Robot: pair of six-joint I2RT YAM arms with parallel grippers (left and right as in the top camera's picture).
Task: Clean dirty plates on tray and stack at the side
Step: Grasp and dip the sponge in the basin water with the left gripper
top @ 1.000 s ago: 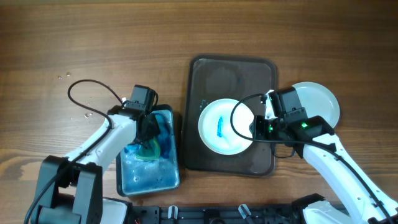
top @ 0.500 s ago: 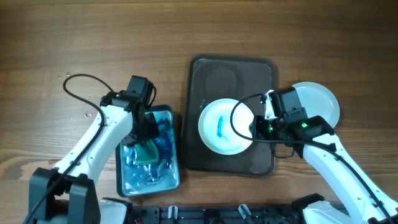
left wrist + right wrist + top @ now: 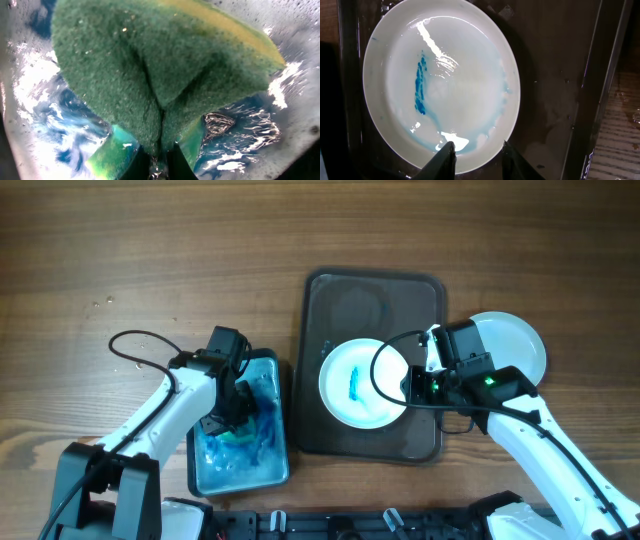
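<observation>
The tray (image 3: pixel 340 300) fills the centre of the overhead view, with the teal tub (image 3: pixel 286 430) of blue water just beside its left edge. A white plate (image 3: pixel 345 402) smeared with blue paint (image 3: pixel 420 85) lies in the tray's lower half, and a clean plate (image 3: pixel 515 340) sits off the tray at right. The left gripper (image 3: pixel 159 156) is clenched on a folded green sponge (image 3: pixel 160 65) in the tub, while the right gripper (image 3: pixel 476 150) rests its parted, released fingertips over the smeared plate's right rim.
</observation>
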